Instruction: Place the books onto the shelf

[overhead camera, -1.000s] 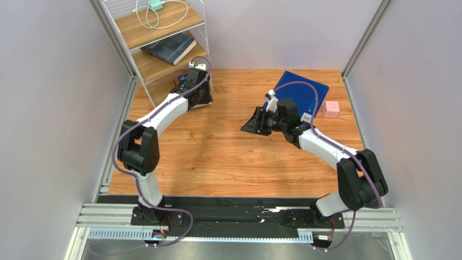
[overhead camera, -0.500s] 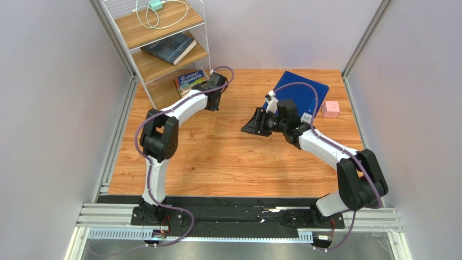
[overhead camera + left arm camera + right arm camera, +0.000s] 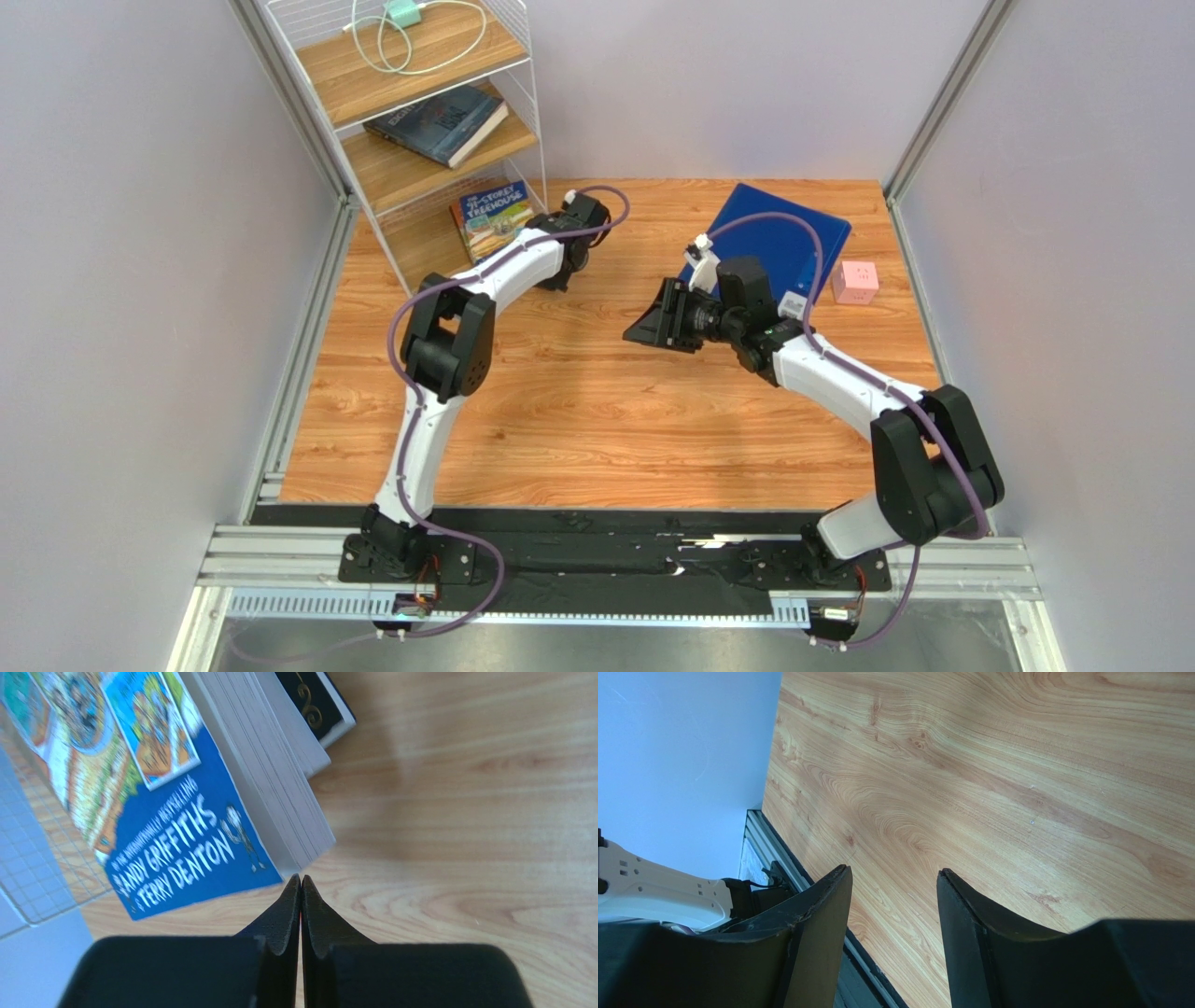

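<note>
Wood-grain tabletop (image 3: 589,406) fills a booth of pale grey walls; the shelf (image 3: 421,168), a white wire rack with wooden boards, stands in the far left corner. The left gripper (image 3: 300,882) has its fingers pressed flat together with nothing between them; just ahead of their tips and a little to their left lies the blue Treehouse book (image 3: 175,847), its near page-corner so close to the tips that contact cannot be told. Beyond the fingers, past that book's page edge, a second block of pages and a dark cover with a gilt curl (image 3: 317,707) show; far to the fingers' left is the rack's wire mesh (image 3: 31,875). Seen from above, the blue book lies askew on the rack's lowest board; a dark book (image 3: 438,123) lies on the middle board, well beyond the left fingers; a white cable (image 3: 407,35) lies coiled on the top board. The right gripper (image 3: 892,875) hangs over bare wood with its fingers spread apart and empty; the tabletop shows between and beyond them. Behind that gripper lies a large blue folder (image 3: 779,238); a small pink cube (image 3: 854,282) sits just beside the folder's right edge.
</note>
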{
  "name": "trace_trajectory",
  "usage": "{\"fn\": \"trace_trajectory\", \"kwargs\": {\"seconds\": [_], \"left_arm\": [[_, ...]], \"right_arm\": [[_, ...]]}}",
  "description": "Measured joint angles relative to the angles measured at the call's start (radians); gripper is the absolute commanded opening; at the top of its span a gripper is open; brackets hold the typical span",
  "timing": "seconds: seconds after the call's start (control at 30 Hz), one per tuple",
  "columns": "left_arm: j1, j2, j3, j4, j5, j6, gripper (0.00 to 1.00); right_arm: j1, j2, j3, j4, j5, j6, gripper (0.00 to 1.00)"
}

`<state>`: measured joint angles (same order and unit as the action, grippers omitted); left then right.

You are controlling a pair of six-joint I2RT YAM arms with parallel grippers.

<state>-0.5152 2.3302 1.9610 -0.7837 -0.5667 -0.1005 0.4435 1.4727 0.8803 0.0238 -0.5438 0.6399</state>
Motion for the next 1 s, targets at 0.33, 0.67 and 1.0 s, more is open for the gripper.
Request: {"fn": "trace_trajectory", "kwargs": {"seconds": [0.33, 0.67, 1.0], "left_arm": [[0.005, 0.127, 0.225, -0.127, -0.017, 0.040, 0.00], [0.032, 0.155, 0.270, -0.175, 0.010, 0.049, 0.00], [0.080, 0.155, 0.359, -0.072, 0.005, 0.097, 0.00]], "right_arm": [[0.000, 0.000, 0.000, 0.001, 0.000, -0.002, 0.53], [0.000, 0.030, -0.001, 0.006, 0.000, -0.002, 0.53], [0.000, 0.050, -0.012, 0.026, -0.003, -0.001, 0.52]]}}
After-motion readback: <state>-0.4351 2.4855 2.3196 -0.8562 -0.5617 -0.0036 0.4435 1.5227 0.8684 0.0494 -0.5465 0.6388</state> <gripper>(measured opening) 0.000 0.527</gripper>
